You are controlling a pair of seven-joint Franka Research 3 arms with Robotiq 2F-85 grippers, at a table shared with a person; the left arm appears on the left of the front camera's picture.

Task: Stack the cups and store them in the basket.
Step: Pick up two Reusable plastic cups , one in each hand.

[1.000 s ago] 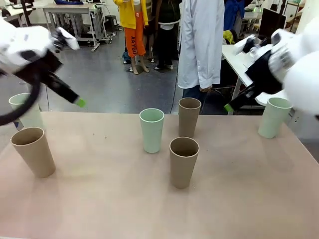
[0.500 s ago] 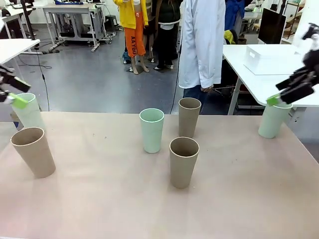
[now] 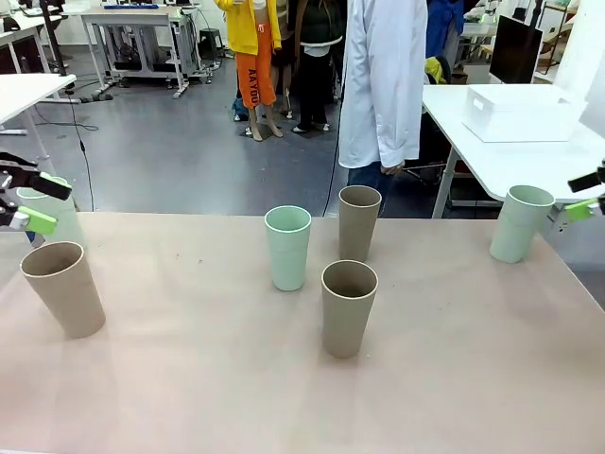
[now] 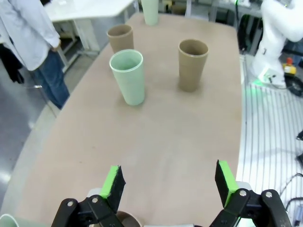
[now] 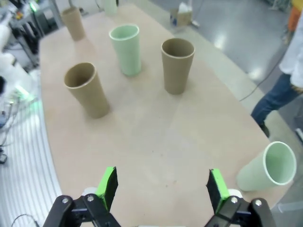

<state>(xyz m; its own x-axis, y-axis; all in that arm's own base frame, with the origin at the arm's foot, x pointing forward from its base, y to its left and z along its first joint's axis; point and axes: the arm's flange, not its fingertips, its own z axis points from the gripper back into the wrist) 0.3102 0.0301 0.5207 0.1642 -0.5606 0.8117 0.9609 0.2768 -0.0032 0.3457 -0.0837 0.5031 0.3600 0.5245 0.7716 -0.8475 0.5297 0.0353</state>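
Tabletop (image 3: 189, 378), pale brown, spans the lower frame of the front view. Closest on it, just right of centre, the nearest tan cup (image 3: 349, 307) stands upright with its mouth up. At the lower left stands the left tan cup (image 3: 63, 288), close to the left mint cup. Behind the nearest one, the centre mint cup (image 3: 287, 248) stands upright, and the far tan cup (image 3: 359, 223) is near it to the right and a little further back, not touching.

At the left edge, the left gripper (image 3: 43, 201) hangs above the left tan cup and in front of the left mint cup (image 3: 64, 227). Its fingers are spread wide, grasping nothing. At the right edge, the right gripper (image 3: 586, 195) hangs just beside the right mint cup (image 3: 519, 223), likewise spread and empty.

Further back, in the upper right, the basket (image 3: 518, 113) sits on a separate white table (image 3: 454, 104), well apart from every cup. A person in a white coat (image 3: 383, 80) stands at upper centre beyond the tabletop.
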